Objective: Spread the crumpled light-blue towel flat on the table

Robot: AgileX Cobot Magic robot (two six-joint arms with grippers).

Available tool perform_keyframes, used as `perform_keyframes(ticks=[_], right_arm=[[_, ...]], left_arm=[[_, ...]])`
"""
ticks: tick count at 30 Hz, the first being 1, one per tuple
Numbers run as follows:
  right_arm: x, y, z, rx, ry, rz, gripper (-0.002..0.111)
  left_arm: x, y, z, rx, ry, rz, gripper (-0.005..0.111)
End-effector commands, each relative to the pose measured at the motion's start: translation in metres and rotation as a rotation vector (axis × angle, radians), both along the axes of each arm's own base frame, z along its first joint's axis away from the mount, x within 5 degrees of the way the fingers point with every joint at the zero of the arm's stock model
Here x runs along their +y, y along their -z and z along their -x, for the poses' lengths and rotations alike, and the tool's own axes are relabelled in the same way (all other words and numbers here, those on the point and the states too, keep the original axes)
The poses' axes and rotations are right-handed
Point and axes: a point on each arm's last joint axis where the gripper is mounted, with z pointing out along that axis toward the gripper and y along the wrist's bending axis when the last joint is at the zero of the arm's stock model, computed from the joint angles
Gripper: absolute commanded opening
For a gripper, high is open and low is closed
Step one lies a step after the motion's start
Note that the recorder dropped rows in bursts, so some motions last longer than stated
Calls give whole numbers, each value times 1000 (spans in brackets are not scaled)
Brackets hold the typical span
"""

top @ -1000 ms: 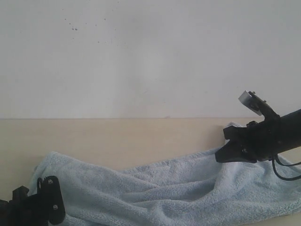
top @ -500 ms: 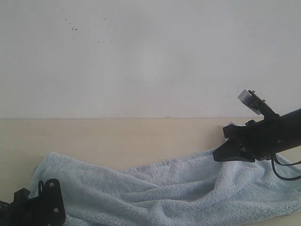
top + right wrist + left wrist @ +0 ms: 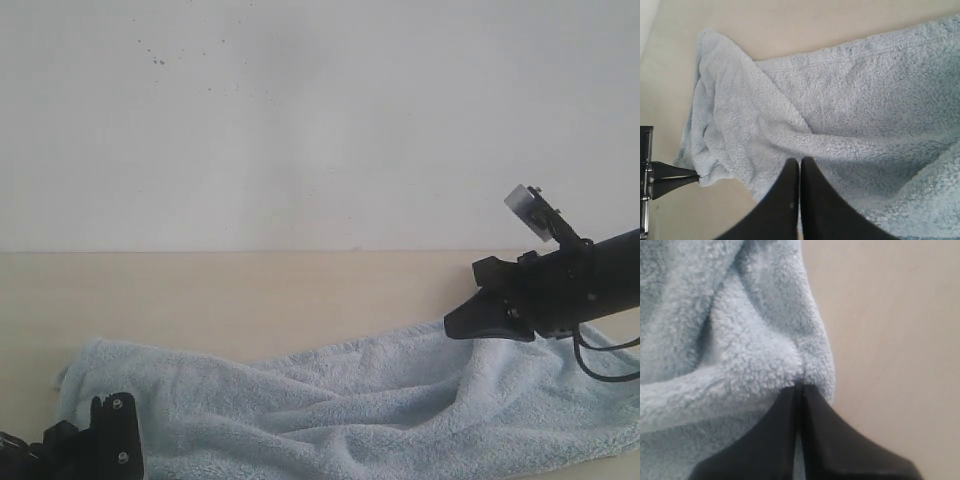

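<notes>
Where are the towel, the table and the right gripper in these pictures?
towel (image 3: pixel 400 410): exterior view, on its wrinkled middle.
table (image 3: pixel 250 285): exterior view, on bare surface behind the towel.
right gripper (image 3: pixel 799 162): right wrist view, between its closed fingertips.

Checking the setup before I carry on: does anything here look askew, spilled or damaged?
Only the towel stands out: it lies bunched in long folds across the table, not flat. The left gripper and the right gripper are each pinched shut on its cloth. No spill or damage shows.
</notes>
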Motion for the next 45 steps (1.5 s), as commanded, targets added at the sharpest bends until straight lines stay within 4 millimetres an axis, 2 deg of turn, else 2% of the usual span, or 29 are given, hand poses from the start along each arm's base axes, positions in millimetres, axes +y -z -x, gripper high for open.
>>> perform_keyframes(ticks=[1,4,7,11,15,18,24,34,45], right_arm=[[-4,0,-6,-45,55,43,0],[-10,3,-12,-71,127,98,0],[-10,17,-20,-44,195,99,0],[16,39,-35,-15,87,60,0],[48,39,-57,-81,-7,75,0],[63,41,-70,-125,10,137,0],[94,50,-73,-212,-25,213,0],[113,85,-67,-161,-87,236,0],[108,88,-75,-230,-27,317,0]], left_arm=[[-1,1,1,9,7,-1,4],[1,1,-2,-22,-9,-20,4],[2,1,-3,-37,-16,-29,4],[3,0,-4,-46,-21,-35,4],[3,0,-5,-51,-23,-38,4],[3,0,-5,-51,-20,-38,4],[3,0,-5,-57,-2,-44,4],[3,0,-4,-54,-1,-42,4],[3,0,-4,-56,-2,-43,4]])
